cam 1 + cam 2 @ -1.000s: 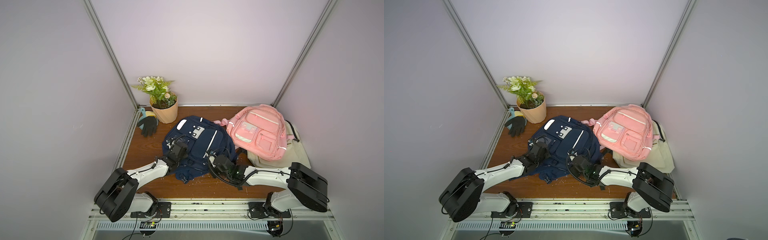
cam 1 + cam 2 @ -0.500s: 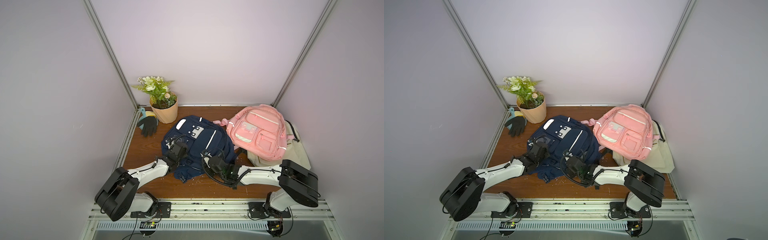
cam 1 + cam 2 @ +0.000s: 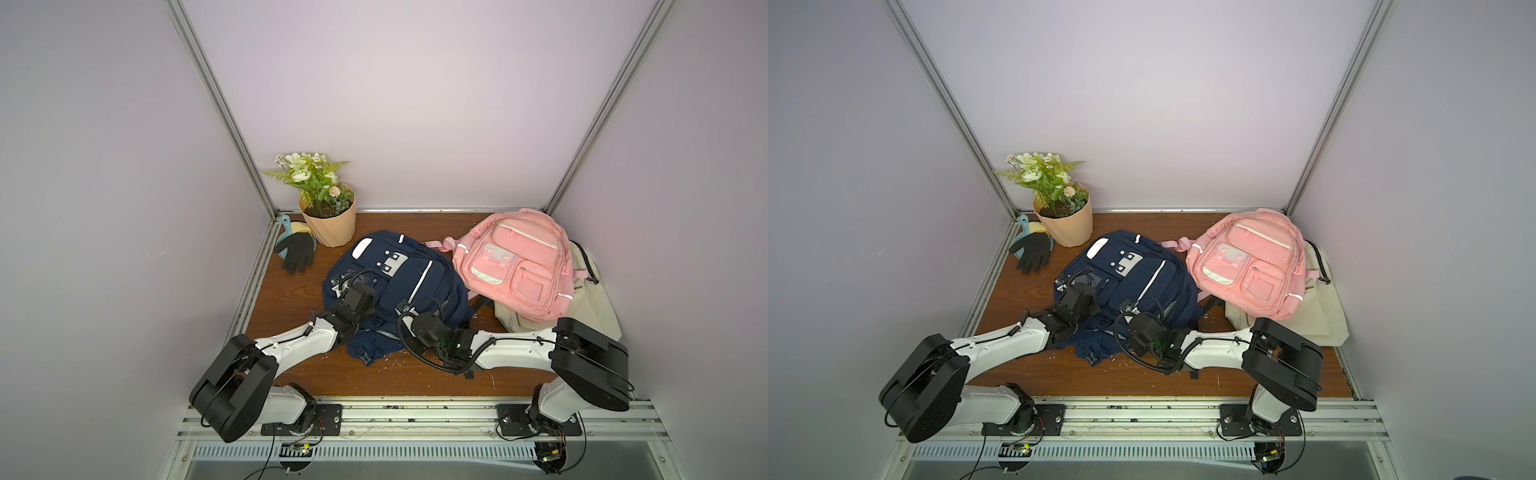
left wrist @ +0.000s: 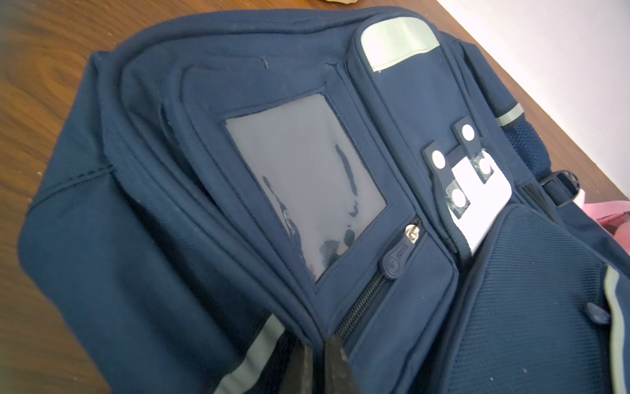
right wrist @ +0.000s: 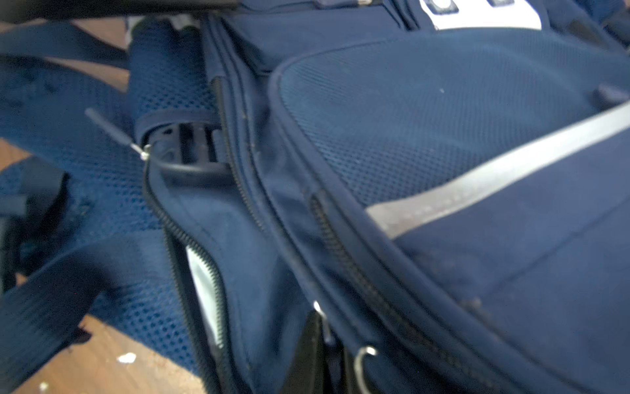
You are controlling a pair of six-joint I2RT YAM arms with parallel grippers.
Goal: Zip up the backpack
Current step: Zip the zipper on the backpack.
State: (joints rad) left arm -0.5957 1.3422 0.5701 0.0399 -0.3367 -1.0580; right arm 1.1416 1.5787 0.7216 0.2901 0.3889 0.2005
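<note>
So the navy backpack (image 3: 415, 282) is lying front-up in the middle of the wooden tabletop (image 3: 291, 299), with its mesh shoulder straps (image 5: 102, 191) spilling out at the near end. Both arms are down low on it.

The left end effector (image 4: 320, 365) sits on the bag's left side. It's closed, nipping a fold of the bag's fabric close to the clear window pocket (image 4: 306, 191).

The right end effector (image 5: 324, 365) is at the bag's near edge. Its fingers look squeezed together on a small metal zipper pull (image 5: 321, 320), though that wrist view is a bit blurry. Right beside it a zipper track (image 5: 191, 245) gapes open, with pale lining showing in the gap.

Other stuff, all placed from the navy bag:
- A pink backpack (image 3: 515, 266) is snug against its right side.
- The pink one is propped on a beige bag (image 3: 598, 303) further out that way.
- A flower pot (image 3: 330, 224) stands just past its far left corner.
- A black glove (image 3: 297, 253) lies off to the left of that same corner.
</note>
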